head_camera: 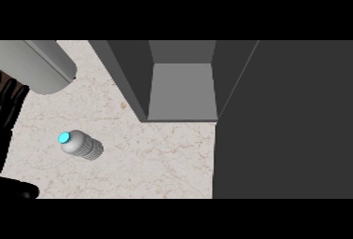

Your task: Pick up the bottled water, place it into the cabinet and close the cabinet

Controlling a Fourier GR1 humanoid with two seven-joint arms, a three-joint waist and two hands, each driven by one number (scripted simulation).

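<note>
The bottled water (pixel 81 144) is a small ribbed clear bottle with a cyan cap, standing upright on the marble counter at the left. The cabinet (pixel 180 88) stands open at the top centre, and its grey inside is bare. Its dark door (pixel 283 121) is swung out and fills the right side of the view. A grey rounded object stands in the upper left corner, above and to the left of the bottle. Black parts of my left hand (pixel 10 109) show along the left edge, apart from the bottle. My right hand does not show.
Marble counter (pixel 158 158) stretches between the bottle and the open door. A black rounded shape (pixel 17 189) sits at the lower left corner. The cabinet's left wall (pixel 124 79) slants down toward the counter.
</note>
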